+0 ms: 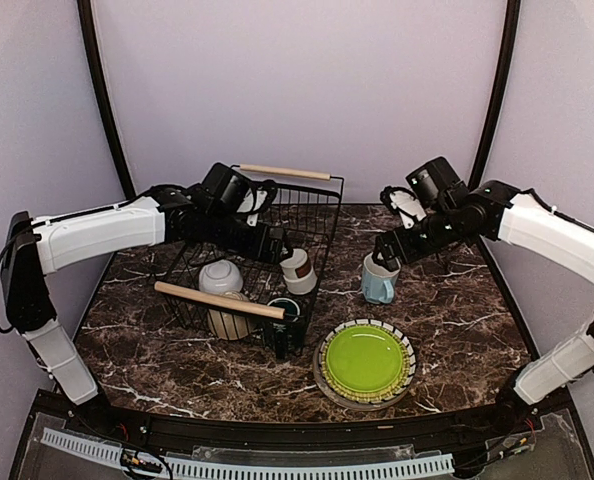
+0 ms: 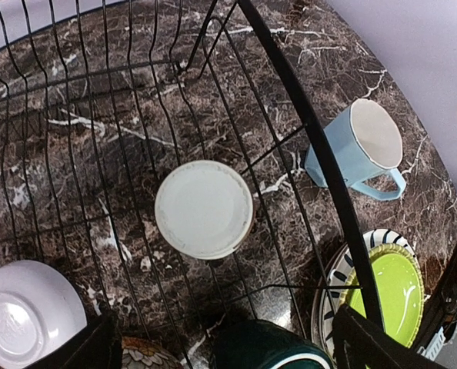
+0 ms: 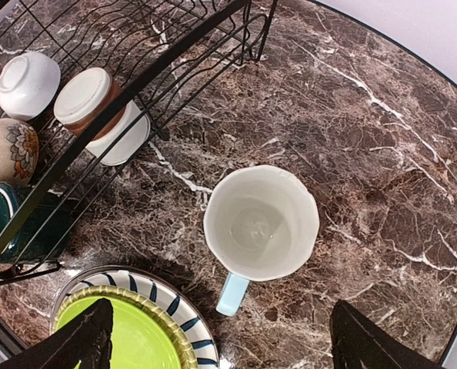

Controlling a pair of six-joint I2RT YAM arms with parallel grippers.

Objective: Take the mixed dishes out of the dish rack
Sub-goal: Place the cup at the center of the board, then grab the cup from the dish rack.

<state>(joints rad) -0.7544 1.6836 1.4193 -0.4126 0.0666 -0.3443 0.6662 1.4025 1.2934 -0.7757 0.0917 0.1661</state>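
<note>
The dish rack (image 1: 312, 215) holds a brown-white cup (image 1: 298, 270), a white bowl (image 1: 220, 276), a cream bowl (image 1: 229, 320) and a dark green mug (image 1: 285, 315). My left gripper (image 1: 274, 243) is open and empty over the rack, above the cup (image 2: 204, 207) and the dark green mug (image 2: 271, 346). My right gripper (image 1: 384, 252) is open and empty just above the light blue mug (image 1: 379, 280), which stands upright on the table (image 3: 261, 223), clear of both fingers. A lime-green plate (image 1: 365, 360) lies on the striped plate (image 1: 409, 350) at the front.
The rack's near wooden handle (image 1: 220, 299) crosses above the bowls; the far handle (image 1: 284, 172) is at the back. The rack's thick rim (image 2: 321, 154) runs between my left gripper and the blue mug. Bare marble table (image 1: 457, 300) lies right of the mug.
</note>
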